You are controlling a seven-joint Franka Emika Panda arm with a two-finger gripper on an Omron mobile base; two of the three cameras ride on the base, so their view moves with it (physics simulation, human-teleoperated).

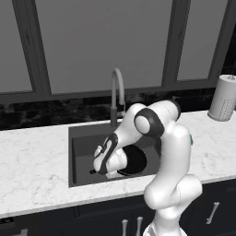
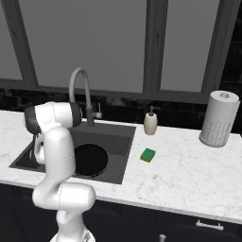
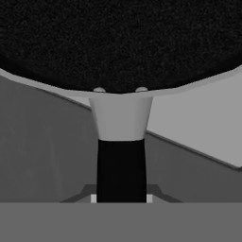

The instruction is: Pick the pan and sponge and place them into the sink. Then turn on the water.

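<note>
The black pan (image 1: 134, 161) (image 2: 90, 159) lies low inside the dark grey sink (image 1: 82, 146) (image 2: 119, 138), right of its middle. My gripper (image 1: 94, 171) (image 3: 121, 198) reaches down into the basin and is shut on the pan's black handle (image 3: 121, 165). In the hand view the pan's round body (image 3: 121, 42) spreads across the top, with the sink's pale bottom patch (image 3: 198, 123) beside it. I cannot tell whether the pan touches the bottom. The green sponge (image 2: 148, 155) sits on the white counter just right of the sink, apart from the gripper. No water runs from the gooseneck faucet (image 1: 117, 92) (image 2: 79, 89).
A soap dispenser (image 2: 151, 123) stands behind the sponge near the sink's back right corner. A paper towel roll (image 1: 223, 97) (image 2: 218, 119) stands at the far right of the marble counter (image 1: 32, 156) (image 2: 189, 175). Dark windows rise behind the counter.
</note>
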